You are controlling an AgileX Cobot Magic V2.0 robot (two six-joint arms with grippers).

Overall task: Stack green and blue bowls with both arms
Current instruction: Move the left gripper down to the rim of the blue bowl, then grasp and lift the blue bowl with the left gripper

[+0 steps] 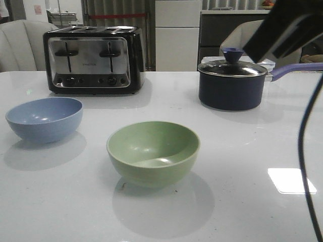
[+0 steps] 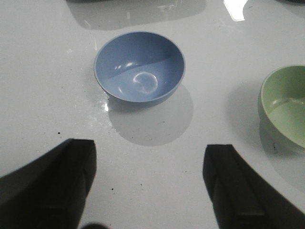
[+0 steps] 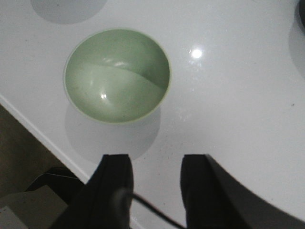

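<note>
In the front view, you are looking over a glossy white table [image 1: 242, 151] with 2 bowls sitting apart on it. The green bowl [image 1: 153, 153] is standing upright near the middle, toward the near edge, and the blue bowl [image 1: 44, 118] is sitting upright to its left and slightly farther back. Behind them, a black and chrome toaster [image 1: 93, 59] is standing at the far left and a dark navy lidded saucepan [image 1: 232, 83] at the far right. Part of the right arm [image 1: 285, 27] is hanging high over the saucepan, with a black cable [image 1: 303, 146] trailing down.

In the left wrist view, your left gripper [image 2: 150, 186] is hovering above the table, jaws spread wide and gripping nothing, with the blue bowl [image 2: 139, 67] lying beyond them.

In the right wrist view, your right gripper [image 3: 156, 191] is hanging over the table's near edge, jaws parted and empty, the green bowl [image 3: 117, 75] sitting ahead of them.
</note>
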